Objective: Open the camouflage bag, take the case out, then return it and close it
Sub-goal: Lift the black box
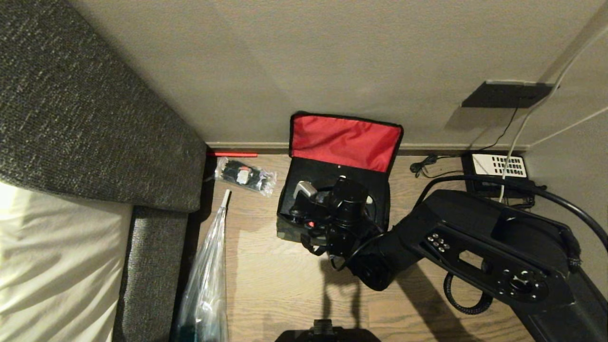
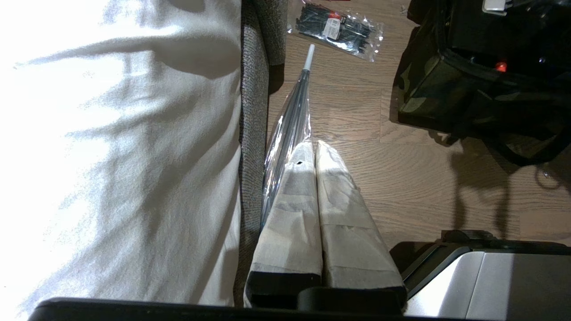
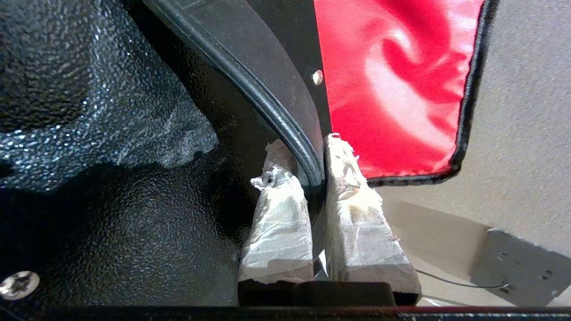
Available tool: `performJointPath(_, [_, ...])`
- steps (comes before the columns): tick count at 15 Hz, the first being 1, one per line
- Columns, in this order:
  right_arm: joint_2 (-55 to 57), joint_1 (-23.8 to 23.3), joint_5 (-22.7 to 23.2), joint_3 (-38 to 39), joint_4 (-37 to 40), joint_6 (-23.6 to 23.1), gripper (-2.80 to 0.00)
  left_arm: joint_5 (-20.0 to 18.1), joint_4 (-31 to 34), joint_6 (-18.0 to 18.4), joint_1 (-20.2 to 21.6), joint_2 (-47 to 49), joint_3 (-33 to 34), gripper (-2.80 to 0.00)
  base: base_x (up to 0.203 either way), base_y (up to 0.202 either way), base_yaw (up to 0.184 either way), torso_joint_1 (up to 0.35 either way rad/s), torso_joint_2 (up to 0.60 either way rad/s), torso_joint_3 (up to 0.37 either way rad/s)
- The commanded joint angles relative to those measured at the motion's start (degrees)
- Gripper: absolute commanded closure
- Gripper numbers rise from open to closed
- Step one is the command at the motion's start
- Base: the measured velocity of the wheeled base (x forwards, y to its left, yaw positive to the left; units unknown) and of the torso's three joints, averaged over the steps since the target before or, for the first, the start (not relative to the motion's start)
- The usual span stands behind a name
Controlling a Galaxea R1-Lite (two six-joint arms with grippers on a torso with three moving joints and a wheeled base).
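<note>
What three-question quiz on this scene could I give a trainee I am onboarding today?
1. True or false: the bag's lid stands open.
2. What is the right tool shut on? A) the case's handle B) the packet of ties C) the lid
3. What colour is the lid's lining?

Key
1. True: the lid leans back against the wall.
2. A: its fingers pinch the black handle, with the case in the bag. The left tool hangs idle over the floor.
3. Red.
</note>
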Motion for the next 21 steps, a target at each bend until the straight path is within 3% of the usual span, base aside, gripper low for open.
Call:
performJointPath(1, [-2.3, -0.1, 0.0, 0.0, 0.8, -0.3, 0.00, 0.0, 0.0, 0.0, 0.0, 0.1, 0.0, 0.00, 0.000, 0.000, 0.000, 0.000, 0.00, 0.000])
performJointPath(17, [-14.1, 0.0, 0.1, 6.3, 5.9, 0.9, 0.00, 0.0, 0.0, 0.0, 0.0, 0.1, 0.0, 0.00, 0.000, 0.000, 0.000, 0.000, 0.00, 0.000])
performJointPath(21, [-12.8, 0.0, 0.0, 8.5, 5.6, 1.2, 0.00, 0.0, 0.0, 0.0, 0.0, 0.1, 0.0, 0.00, 0.000, 0.000, 0.000, 0.000, 0.00, 0.000])
